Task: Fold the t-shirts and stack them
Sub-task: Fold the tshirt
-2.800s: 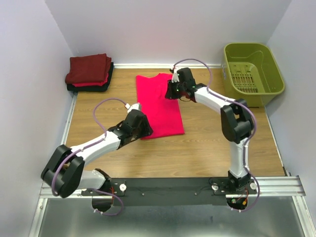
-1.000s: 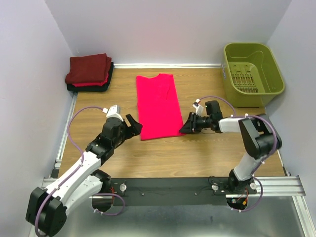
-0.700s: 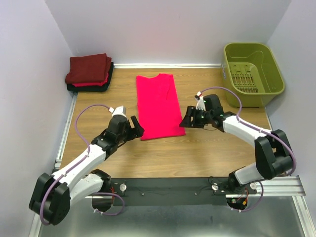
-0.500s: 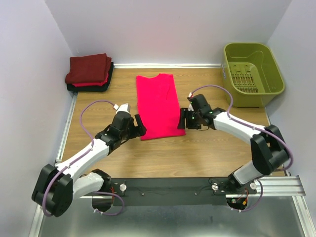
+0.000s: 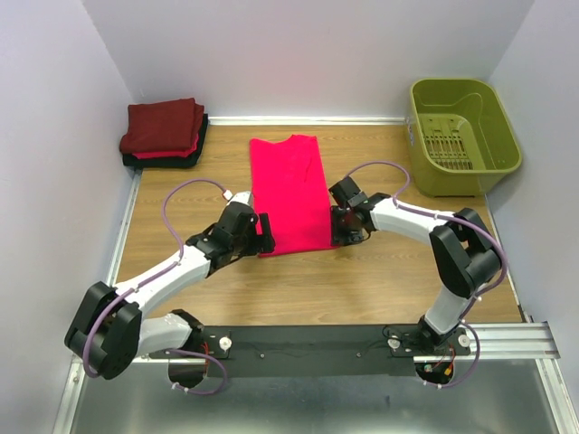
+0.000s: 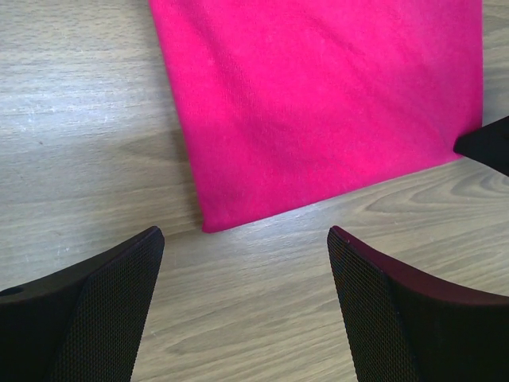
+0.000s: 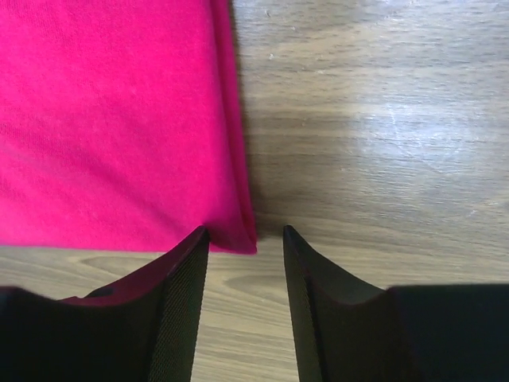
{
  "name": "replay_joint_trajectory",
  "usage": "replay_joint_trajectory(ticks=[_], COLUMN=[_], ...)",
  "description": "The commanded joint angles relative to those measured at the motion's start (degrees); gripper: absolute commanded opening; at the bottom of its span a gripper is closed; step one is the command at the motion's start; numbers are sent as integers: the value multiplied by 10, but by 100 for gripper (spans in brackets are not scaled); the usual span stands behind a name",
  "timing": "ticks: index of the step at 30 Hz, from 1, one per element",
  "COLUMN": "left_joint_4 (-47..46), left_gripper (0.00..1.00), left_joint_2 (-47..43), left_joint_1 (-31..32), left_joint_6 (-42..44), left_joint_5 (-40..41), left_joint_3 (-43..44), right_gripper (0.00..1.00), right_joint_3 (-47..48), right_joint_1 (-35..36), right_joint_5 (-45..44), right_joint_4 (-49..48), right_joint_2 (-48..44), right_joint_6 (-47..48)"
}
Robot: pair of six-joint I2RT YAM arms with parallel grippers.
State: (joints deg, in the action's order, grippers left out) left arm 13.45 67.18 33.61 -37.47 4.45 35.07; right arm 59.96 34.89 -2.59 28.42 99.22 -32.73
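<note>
A bright pink-red t-shirt (image 5: 289,192) lies folded into a long strip in the middle of the table. Its near-left corner (image 6: 208,223) sits just ahead of my left gripper (image 6: 245,232), which is wide open above bare wood. My right gripper (image 7: 245,232) is partly open, with the shirt's near-right corner (image 7: 242,239) between its fingertips and not pinched. In the top view the left gripper (image 5: 265,233) and right gripper (image 5: 338,231) flank the shirt's near edge. A stack of folded t-shirts (image 5: 163,127), maroon over red and black, sits at the back left.
An olive-green plastic basket (image 5: 502,158) stands at the back right against the wall. White walls close the table's left, back and right sides. A metal rail (image 5: 362,339) with both arm bases runs along the near edge. The right gripper's finger (image 6: 489,147) shows in the left wrist view.
The right arm has moved to the pink shirt's near-right corner; the left has stayed by the near-left one. The right gripper's jaws have widened.
</note>
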Motion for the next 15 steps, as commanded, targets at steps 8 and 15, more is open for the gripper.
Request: replay_joint_trajectory(ticks=[8, 15], left_joint_4=[61, 75], left_gripper=[91, 91], left_joint_2=[24, 35], left_joint_1=[7, 7], left_joint_6=[13, 8], left_joint_5=[46, 53], left_joint_3=[37, 43], right_gripper=[28, 1], right_joint_3=[-12, -23], right_joint_1=[29, 29], right_joint_5=[-37, -33], right_joint_4=[38, 43], right_joint_2=[47, 48], right_joint_6=[-64, -69])
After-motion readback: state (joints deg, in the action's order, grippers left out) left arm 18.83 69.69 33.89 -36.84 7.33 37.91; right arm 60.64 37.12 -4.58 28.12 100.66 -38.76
